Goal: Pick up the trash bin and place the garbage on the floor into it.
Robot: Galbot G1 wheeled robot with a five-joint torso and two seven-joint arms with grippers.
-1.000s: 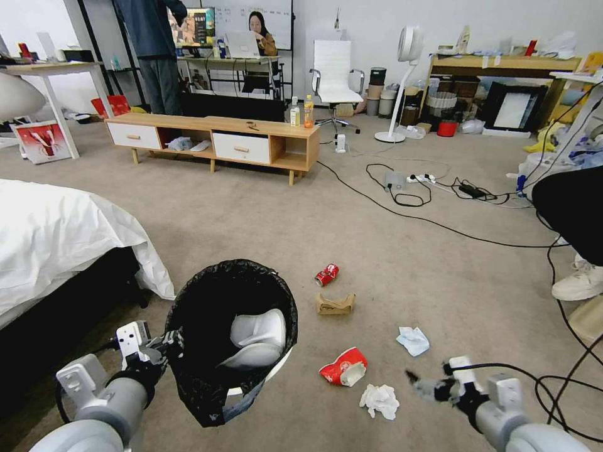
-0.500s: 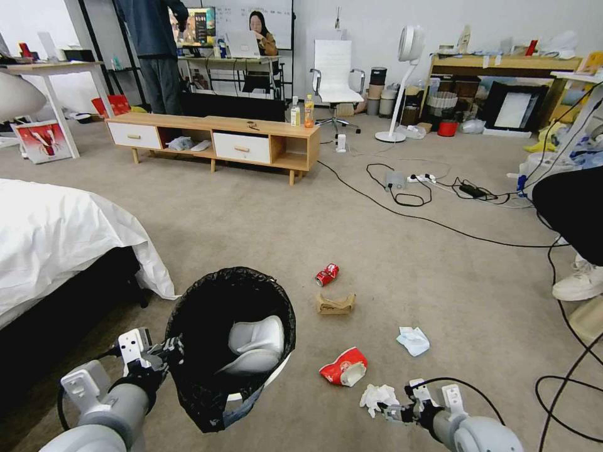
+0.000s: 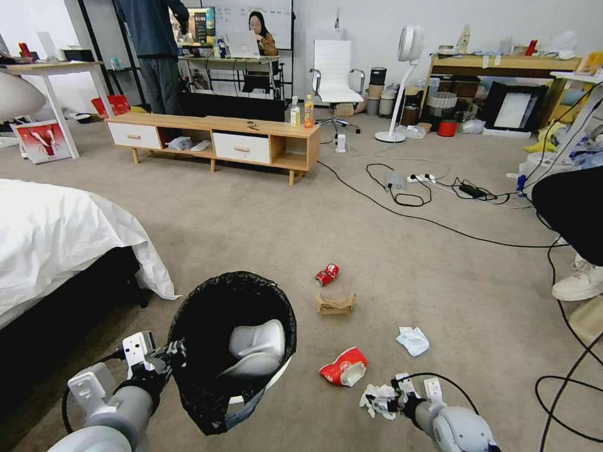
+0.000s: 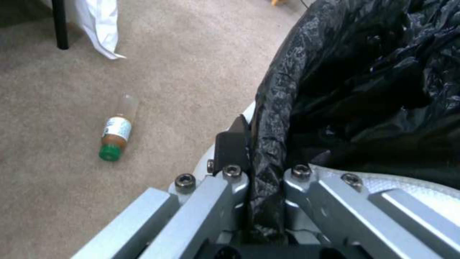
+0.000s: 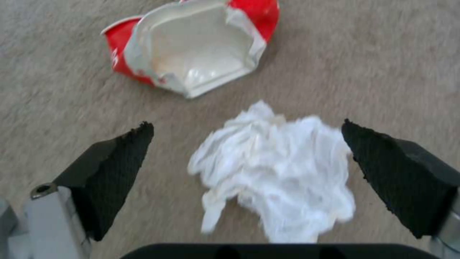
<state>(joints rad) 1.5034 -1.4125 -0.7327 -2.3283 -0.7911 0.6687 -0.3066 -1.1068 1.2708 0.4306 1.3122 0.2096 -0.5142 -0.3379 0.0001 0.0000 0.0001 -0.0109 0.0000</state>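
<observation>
Left gripper (image 4: pixel 266 187) clamped on black-bagged rim of round white plastic trash bin (image 3: pixel 232 351), lower-left frame | right gripper (image 5: pixel 249 162), jaws apart, straddles crumpled white tissue (image 5: pixel 278 169), lower centre on carpet | likely featherlight, soft: pinch the bulk mid-wad.

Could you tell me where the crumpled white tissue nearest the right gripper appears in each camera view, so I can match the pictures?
Head view: the crumpled white tissue lies low on the beige-grey carpet, at the tip of the right gripper.
Left wrist view: not in it; the left gripper clamps the black-bagged white trash bin.
Right wrist view: central, between the open black fingers.
Shared landmark: the torn red-and-white wrapper beside the tissue.
</observation>
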